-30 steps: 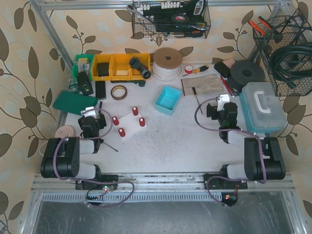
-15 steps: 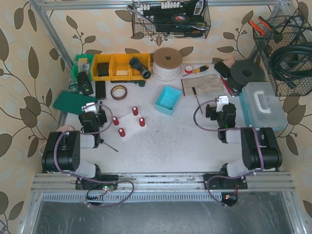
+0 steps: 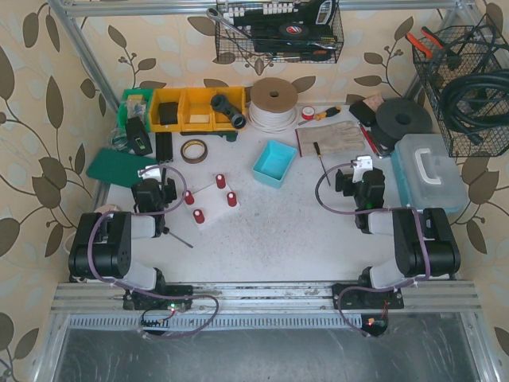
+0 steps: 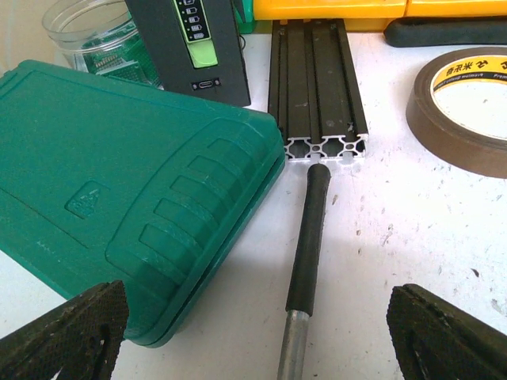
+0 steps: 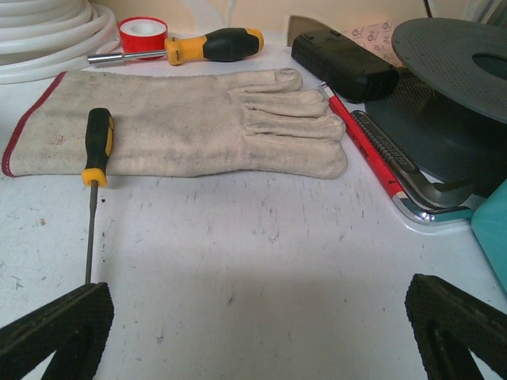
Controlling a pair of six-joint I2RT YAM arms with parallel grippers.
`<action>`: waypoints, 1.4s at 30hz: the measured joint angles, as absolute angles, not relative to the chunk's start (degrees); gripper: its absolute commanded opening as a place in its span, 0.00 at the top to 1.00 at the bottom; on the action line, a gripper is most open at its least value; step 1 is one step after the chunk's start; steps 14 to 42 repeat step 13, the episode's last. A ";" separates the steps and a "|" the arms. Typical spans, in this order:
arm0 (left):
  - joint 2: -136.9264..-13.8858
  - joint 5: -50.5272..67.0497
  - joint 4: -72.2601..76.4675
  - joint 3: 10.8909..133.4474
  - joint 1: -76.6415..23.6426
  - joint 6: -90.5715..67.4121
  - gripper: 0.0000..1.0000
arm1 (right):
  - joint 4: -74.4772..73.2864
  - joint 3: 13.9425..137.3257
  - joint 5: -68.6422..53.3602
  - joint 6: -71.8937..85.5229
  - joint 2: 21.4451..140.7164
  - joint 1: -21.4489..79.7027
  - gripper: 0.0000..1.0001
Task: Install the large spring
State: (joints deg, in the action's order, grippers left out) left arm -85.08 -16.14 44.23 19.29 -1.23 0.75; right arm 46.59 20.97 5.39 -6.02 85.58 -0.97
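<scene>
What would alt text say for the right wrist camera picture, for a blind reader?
A pale work glove lies flat on a white table, a small screwdriver's handle on its cuff. Behind are a larger screwdriver and red tape roll; the right tool's open, empty fingertips frame the bottom corners.

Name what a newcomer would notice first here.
The white block with four red pegs sits left of centre in the top view, a blue tray beyond it to the right. A green case takes up the left side of the left wrist view; a pale work glove lies across the right one.
</scene>
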 measured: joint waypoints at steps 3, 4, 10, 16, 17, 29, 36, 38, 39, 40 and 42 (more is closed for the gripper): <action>-85.10 -16.14 43.94 19.29 -1.23 1.02 0.09 | 46.59 20.97 5.41 -6.02 85.58 -0.91 0.00; -85.10 -16.14 43.90 19.29 -1.23 1.06 0.09 | 46.59 20.97 5.43 -6.02 85.58 -0.86 0.00; -85.12 -16.14 43.79 19.29 -1.23 1.19 0.09 | 46.59 20.97 5.54 -6.02 85.58 -0.75 0.00; -85.12 -16.14 43.79 19.29 -1.23 1.21 0.09 | 46.59 20.97 5.63 -6.04 85.58 -0.64 0.00; -85.12 -16.14 43.79 19.29 -1.23 1.21 0.09 | 46.59 20.97 5.63 -6.04 85.58 -0.64 0.00; -85.12 -16.14 43.79 19.29 -1.23 1.21 0.09 | 46.59 20.97 5.63 -6.04 85.58 -0.64 0.00; -85.12 -16.14 43.79 19.29 -1.23 1.21 0.09 | 46.59 20.97 5.63 -6.04 85.58 -0.64 0.00; -85.12 -16.14 43.79 19.29 -1.23 1.21 0.09 | 46.59 20.97 5.63 -6.04 85.58 -0.64 0.00; -85.12 -16.14 43.79 19.29 -1.23 1.21 0.09 | 46.59 20.97 5.63 -6.04 85.58 -0.64 0.00; -85.12 -16.14 43.79 19.29 -1.23 1.21 0.09 | 46.59 20.97 5.63 -6.04 85.58 -0.64 0.00; -85.12 -16.14 43.79 19.29 -1.23 1.21 0.09 | 46.59 20.97 5.63 -6.04 85.58 -0.64 0.00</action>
